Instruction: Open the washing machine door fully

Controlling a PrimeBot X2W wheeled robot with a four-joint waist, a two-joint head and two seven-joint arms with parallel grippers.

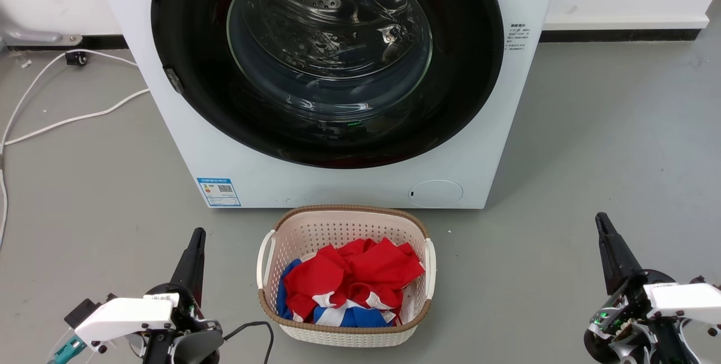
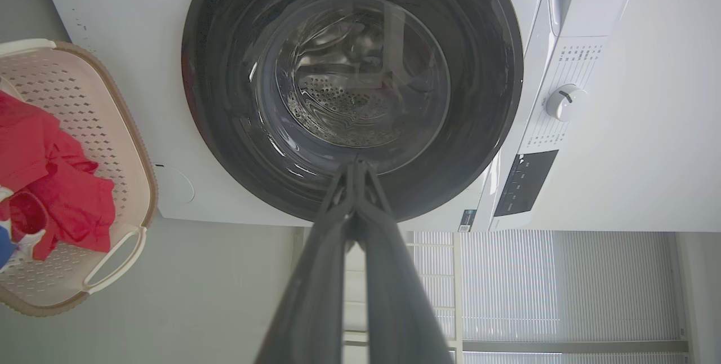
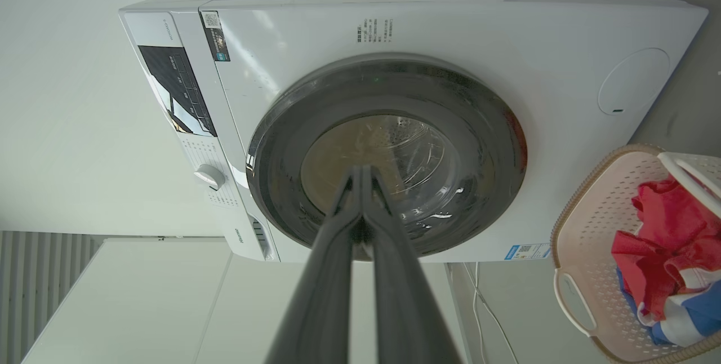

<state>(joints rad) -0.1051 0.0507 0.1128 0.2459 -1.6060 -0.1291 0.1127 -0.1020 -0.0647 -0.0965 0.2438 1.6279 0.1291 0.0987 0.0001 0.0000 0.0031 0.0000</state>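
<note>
My left jaws and right jaws hung clenched and empty, well short of the washing machine door (image 1: 329, 54), shut flush on the washing machine (image 1: 349, 186) behind the laundry basket (image 1: 343, 210); I judged its glossy rim could make my grip slip.

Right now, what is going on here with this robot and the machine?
Nothing is being handled yet. The washing machine door looks shut against the washing machine. The left gripper and the right gripper sit low on either side of the laundry basket, both shut, empty and apart from the machine. Red and blue clothes lie in the basket.
</note>
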